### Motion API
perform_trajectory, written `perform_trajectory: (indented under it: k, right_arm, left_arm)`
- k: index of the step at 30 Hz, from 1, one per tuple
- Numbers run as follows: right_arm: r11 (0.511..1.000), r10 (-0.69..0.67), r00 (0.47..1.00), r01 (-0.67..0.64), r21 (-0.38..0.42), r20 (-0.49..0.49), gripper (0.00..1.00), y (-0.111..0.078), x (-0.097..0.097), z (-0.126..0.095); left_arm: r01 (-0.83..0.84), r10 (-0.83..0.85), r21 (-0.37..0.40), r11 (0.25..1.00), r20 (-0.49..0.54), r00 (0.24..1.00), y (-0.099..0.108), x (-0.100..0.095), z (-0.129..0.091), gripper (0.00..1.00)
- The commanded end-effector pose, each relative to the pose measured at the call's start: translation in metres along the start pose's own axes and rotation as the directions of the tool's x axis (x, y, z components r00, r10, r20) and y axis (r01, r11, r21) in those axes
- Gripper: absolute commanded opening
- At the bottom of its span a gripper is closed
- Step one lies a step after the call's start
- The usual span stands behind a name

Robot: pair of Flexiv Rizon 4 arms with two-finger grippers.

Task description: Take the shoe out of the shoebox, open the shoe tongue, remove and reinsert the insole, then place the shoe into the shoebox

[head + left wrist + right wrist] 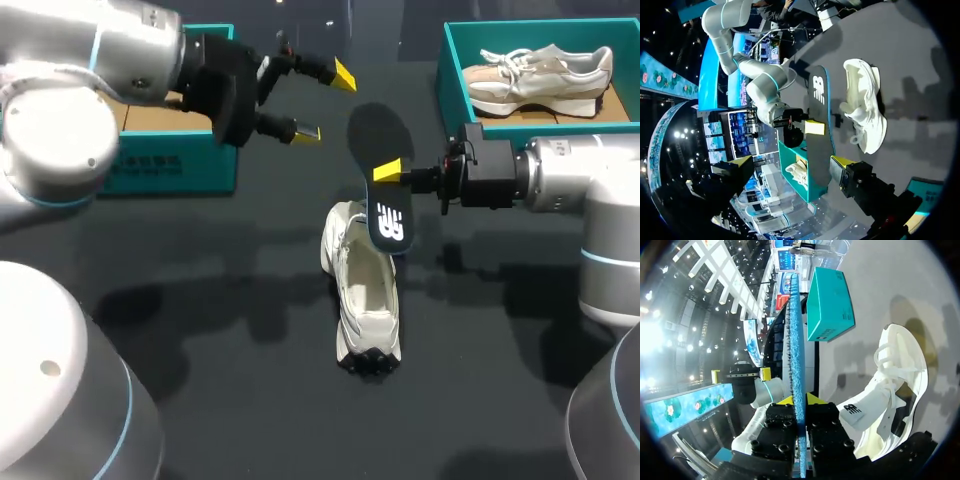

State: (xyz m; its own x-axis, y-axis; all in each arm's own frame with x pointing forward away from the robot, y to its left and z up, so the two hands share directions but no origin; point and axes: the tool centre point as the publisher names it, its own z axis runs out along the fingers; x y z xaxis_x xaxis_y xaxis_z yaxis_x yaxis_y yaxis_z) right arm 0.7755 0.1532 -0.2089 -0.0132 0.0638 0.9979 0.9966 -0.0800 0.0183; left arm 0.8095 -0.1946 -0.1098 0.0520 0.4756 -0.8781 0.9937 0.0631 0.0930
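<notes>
A dark insole (378, 150) with a white logo is held upright above the table, with my right gripper (392, 175) shut on its edge. Its lower end hangs just over the white shoe (365, 290), which lies on the black table with its opening up. In the right wrist view the insole (794, 335) stands edge-on between the yellow tips of that gripper (799, 400), with the shoe (895, 385) beside it. My left gripper (325, 103) hovers open to the left of the insole, touching nothing. From the left wrist, the insole (817, 110) stands ahead of the open left gripper (792, 162), beside the shoe (865, 110).
A teal shoebox (452, 60) at the back right holds a second, beige shoe (540, 75). Another teal box (170, 165) stands at the back left, behind my left arm.
</notes>
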Motion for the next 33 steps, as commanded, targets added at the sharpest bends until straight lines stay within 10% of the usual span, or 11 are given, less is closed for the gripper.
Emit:
perform_trajectory:
  k: [1, 17, 33]
  right_arm:
    - [1.0, 0.001, 1.0, -0.001, -0.001, 0.002, 0.0, -0.001, 0.0, 0.001]
    - [1.0, 0.001, 1.0, -0.001, -0.001, 0.002, 0.0, -0.001, 0.0, 0.001]
    - [1.0, 0.001, 1.0, -0.001, -0.001, 0.002, 0.0, -0.001, 0.0, 0.001]
  left_arm:
    - [-0.006, 0.043, 0.115, 0.993, -0.322, 0.946, 0.012, -0.018, 0.005, 1.0]
    - [0.019, 0.128, 0.191, 0.981, -0.726, 0.676, 0.014, -0.041, 0.037, 1.0]
    - [0.088, 0.127, 0.203, 0.975, -0.839, 0.53, 0.017, -0.041, 0.05, 1.0]
